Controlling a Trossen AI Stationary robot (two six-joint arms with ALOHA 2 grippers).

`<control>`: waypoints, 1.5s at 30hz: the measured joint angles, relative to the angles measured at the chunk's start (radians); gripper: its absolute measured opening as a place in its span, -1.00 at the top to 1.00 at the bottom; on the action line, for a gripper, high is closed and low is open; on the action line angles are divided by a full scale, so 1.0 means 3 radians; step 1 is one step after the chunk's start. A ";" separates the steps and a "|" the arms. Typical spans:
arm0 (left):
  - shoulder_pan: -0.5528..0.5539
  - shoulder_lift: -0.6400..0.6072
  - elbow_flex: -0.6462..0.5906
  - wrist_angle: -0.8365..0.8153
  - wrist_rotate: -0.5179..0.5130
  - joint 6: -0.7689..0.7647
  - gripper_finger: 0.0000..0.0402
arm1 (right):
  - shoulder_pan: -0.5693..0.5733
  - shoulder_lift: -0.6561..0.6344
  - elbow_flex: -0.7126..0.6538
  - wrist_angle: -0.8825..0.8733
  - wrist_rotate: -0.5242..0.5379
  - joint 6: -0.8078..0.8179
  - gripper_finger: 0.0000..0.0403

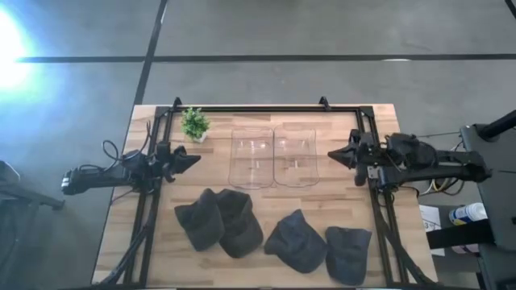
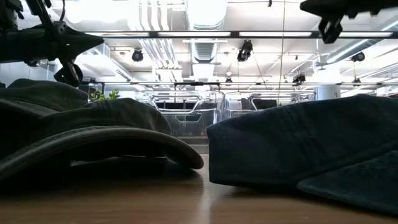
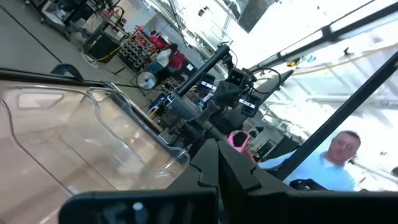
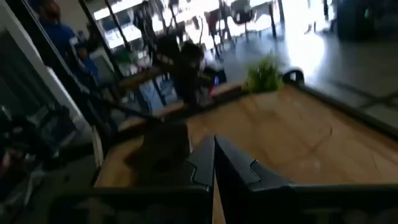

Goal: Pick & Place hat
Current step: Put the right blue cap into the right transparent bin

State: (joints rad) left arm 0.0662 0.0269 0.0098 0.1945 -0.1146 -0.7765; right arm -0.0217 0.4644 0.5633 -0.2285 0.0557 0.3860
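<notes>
Several dark grey hats lie flat in a row on the near half of the table: one point(image 1: 200, 224), a second point(image 1: 241, 227) overlapping it, a third point(image 1: 296, 241) and a fourth point(image 1: 348, 254). In the low view they fill the foreground, left point(image 2: 93, 134) and right point(image 2: 298, 149). My left gripper point(image 1: 194, 159) hovers at the table's left, fingers shut, pointing toward the clear bins. My right gripper point(image 1: 331, 155) hovers at the right, fingers shut, pointing toward the bins from the other side. Both are raised above the table and far of the hats. Each wrist view shows its own fingertips closed together, left point(image 3: 214, 149) and right point(image 4: 214, 143).
Two clear plastic bins point(image 1: 251, 157) point(image 1: 294, 157) stand side by side at the table's middle, between the grippers. A small green plant point(image 1: 194, 123) sits near the far left corner. A black frame point(image 1: 266, 108) runs along the table's edges. People show in the room beyond.
</notes>
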 joint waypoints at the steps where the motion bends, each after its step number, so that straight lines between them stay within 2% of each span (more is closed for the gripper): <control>1: 0.0000 0.0000 0.0000 0.0003 -0.0013 -0.0026 1.00 | 0.0000 0.0121 0.0176 -0.0271 -0.0061 0.0016 0.96; 6: -0.0001 0.0004 0.0000 0.0067 -0.0184 -0.0058 1.00 | 0.0001 0.0780 0.0983 -0.1549 -0.0498 0.0025 0.96; 10: 0.0000 0.0004 0.0000 0.0076 -0.0206 -0.0060 1.00 | -0.0001 0.1211 0.1421 -0.2276 -0.0849 0.0026 0.96; 14: 0.0000 0.0004 0.0000 0.0074 -0.0207 -0.0029 1.00 | 0.0001 0.1531 0.1751 -0.2655 -0.1119 -0.0016 0.96; 20: 0.0000 0.0008 0.0001 0.0054 -0.0209 -0.0004 1.00 | 0.0001 0.1854 0.2082 -0.2906 -0.1163 -0.0251 0.96; 27: 0.0001 0.0024 0.0000 0.0046 -0.0322 0.0109 1.00 | 0.0142 0.2131 0.2051 -0.3554 -0.1529 0.0045 0.96; 30: 0.0001 0.0025 0.0001 0.0033 -0.0320 0.0143 1.00 | 0.0357 0.2168 0.1875 -0.3436 -0.1621 0.0263 0.96; 39: 0.0003 0.0027 0.0001 0.0043 -0.0318 0.0139 1.00 | 0.1143 0.2157 0.1284 -0.2366 -0.1786 0.1297 0.96; 45: 0.0003 0.0027 0.0000 0.0043 -0.0316 0.0141 1.00 | 0.1733 0.2153 0.1022 -0.1740 -0.1768 0.2008 0.96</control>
State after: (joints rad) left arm 0.0669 0.0349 0.0098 0.2073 -0.2096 -0.7342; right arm 0.4982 1.1104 0.8700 -0.7507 -0.4747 0.9883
